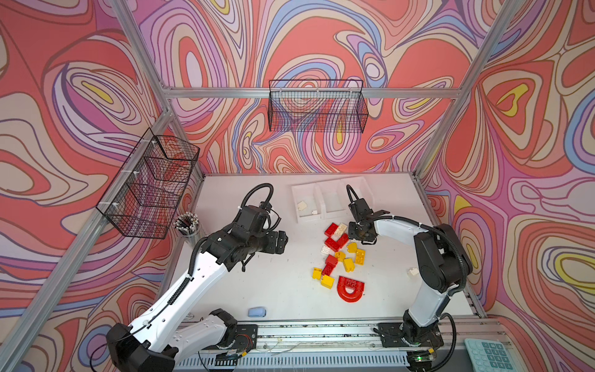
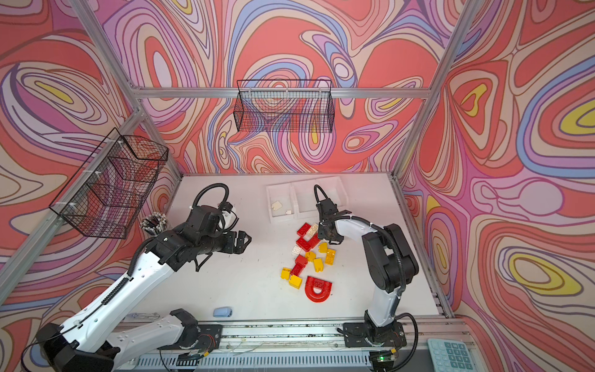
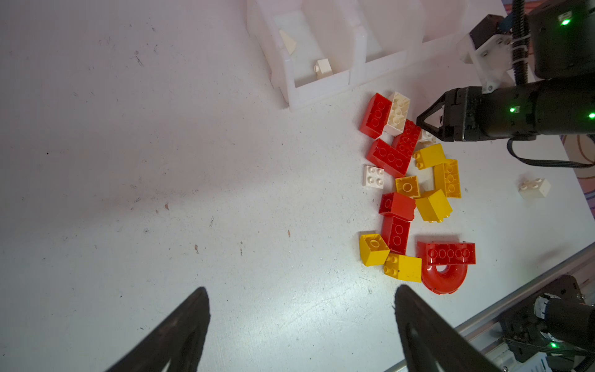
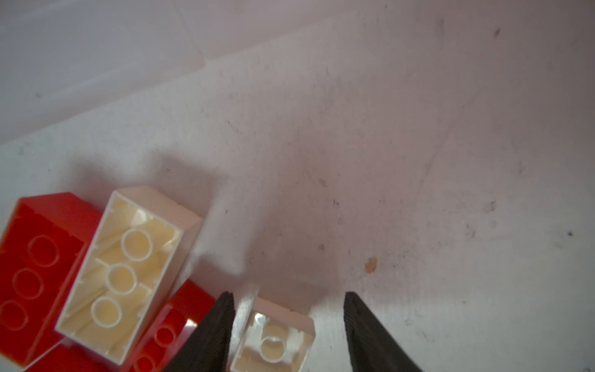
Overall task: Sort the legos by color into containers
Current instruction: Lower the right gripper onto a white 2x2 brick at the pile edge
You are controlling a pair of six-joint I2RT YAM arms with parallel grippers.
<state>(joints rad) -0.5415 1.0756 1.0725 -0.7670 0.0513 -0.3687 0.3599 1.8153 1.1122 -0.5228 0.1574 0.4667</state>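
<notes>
A: State of right jaws?
B: Partly open, straddling small cream brick [image 4: 273,344], hollow side up. One jaw just beside it, gap to the other. Nothing gripped yet.
A: And left jaws?
B: Wide, empty, well away from the legos [image 3: 407,186].

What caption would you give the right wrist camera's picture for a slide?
Right gripper, open, straddles a small upturned cream brick beside a longer cream brick and red bricks.

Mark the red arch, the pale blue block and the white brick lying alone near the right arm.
red arch [image 1: 351,283], in a top view, on its studded bar.
pale blue block [image 1: 257,311], in a top view, middle of its top.
lone white brick [image 1: 413,272], in a top view, its middle.
</notes>
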